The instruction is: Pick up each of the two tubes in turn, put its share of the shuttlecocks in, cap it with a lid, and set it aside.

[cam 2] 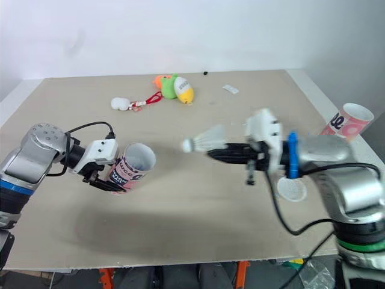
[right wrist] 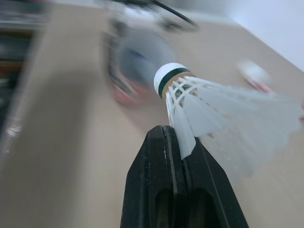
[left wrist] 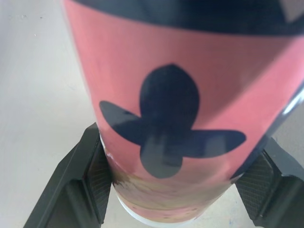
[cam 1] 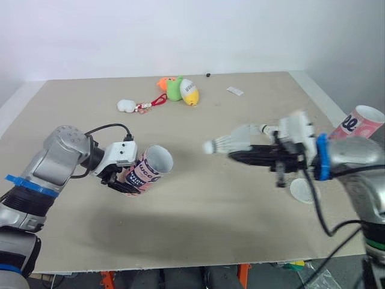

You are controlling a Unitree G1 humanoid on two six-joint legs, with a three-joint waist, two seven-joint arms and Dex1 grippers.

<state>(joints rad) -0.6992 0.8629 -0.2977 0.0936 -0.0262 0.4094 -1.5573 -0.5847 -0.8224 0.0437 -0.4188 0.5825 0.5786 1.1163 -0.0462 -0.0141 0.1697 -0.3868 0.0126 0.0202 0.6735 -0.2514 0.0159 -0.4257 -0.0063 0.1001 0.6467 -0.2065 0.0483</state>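
Right end effector is pinched shut on the shuttlecock, holding it by the feather skirt away from the cork. It is in the air over the surface, cork end pointing at the tube.

Left end effector is clamped on the pink tube, one finger on each side of it near the closed bottom. The tube is tilted, with its open mouth turned toward the shuttlecock and a clear gap between them.

Handling, as judged:
- The shuttlecock looks near weightless, and the feathers are thin and easy to crush or bend. The cork is the firm part, so a grip close to it is the safer one. Light squeeze only.
- The tube is a light, hollow shell with a glossy wall, so it may slip or turn in the clamp. It is likely stiffest near the base, and the open mouth would squash oval if gripped there.

The second tube is at the right edge of the surface. A white lid lies flat below the right arm. Plush toys sit at the far side, well apart.
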